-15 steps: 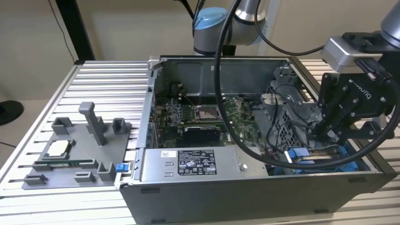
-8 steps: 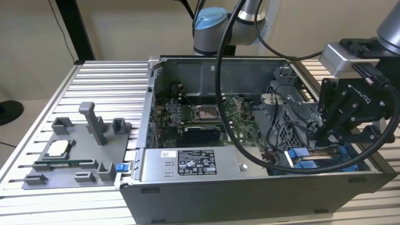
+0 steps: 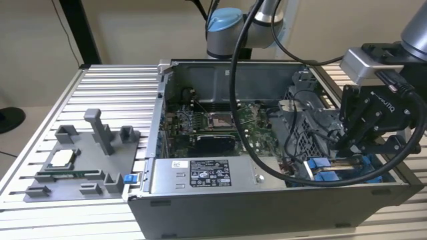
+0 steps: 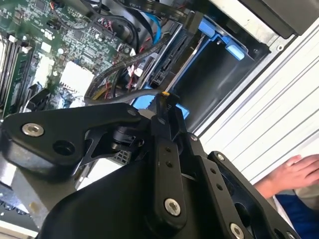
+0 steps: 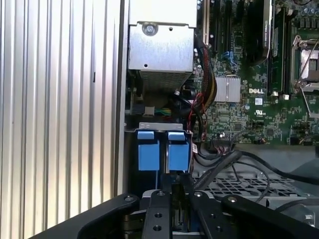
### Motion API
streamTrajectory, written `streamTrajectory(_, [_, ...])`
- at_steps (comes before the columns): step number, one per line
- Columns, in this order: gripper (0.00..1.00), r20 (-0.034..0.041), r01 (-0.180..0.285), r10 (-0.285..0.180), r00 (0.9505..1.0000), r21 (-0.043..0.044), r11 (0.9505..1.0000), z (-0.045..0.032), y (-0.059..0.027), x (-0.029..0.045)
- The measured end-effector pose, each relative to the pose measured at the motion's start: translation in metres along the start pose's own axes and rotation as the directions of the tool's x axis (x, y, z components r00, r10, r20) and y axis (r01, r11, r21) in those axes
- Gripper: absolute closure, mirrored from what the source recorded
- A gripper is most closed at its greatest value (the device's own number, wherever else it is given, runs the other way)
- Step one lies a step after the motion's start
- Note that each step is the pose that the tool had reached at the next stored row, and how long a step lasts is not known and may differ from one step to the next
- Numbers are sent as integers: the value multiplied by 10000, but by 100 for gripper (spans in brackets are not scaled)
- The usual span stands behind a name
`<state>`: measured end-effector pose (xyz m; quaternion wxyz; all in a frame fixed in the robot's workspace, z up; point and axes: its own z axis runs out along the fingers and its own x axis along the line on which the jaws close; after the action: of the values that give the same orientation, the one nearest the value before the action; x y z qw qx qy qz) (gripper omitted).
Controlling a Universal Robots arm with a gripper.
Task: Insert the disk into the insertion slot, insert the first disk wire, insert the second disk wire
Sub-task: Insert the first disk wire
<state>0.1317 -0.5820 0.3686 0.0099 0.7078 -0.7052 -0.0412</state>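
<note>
1. While the gripper is hanging inside the computer case, at the near corner on the exterior view's right, its fingers are pressing together. In the second wrist view a black wire is ending right at their tip, and I cannot tell whether they are pinching it.
2. Just under the fingertips, in that same corner of the case, the insertion slot is showing its bright blue rails and two blue tabs.
3. In the second wrist view the disk appears to be sitting in the slot within its blue carrier. Its dark connector edge is facing the middle of the case.
4. Along the near wall of the case, a grey labelled power-supply box is lying beside the slot.
5. Outside the case, a person's hand is resting on the slatted metal table, close to the slot corner.
6. Beside the case, on the exterior view's left, a grey moulded parts tray is sitting on the same table.
7. In the middle of the case, the green motherboard is lying exposed, with bundled wires trailing from it toward the slot.
8. From above the far wall, a thick black cable is looping down into the case and across toward the gripper.
9. Beyond the far wall of the case, the arm's blue-capped base joint is standing
</note>
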Motion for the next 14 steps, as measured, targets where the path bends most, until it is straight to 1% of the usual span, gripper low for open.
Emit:
streamTrajectory(2, [100,-4,6,-5,10000,97,10000,19,-2,1])
streamTrajectory(3, [100,-4,10,-9,10000,186,9998,31,-3,1])
streamTrajectory(11, [100,-6,32,-32,10000,707,9975,95,-7,4])
streamTrajectory(13, [100,-8,36,-36,10000,800,9968,109,-9,5])
streamTrajectory(14, [100,-9,37,-37,10000,814,9967,109,-9,5])
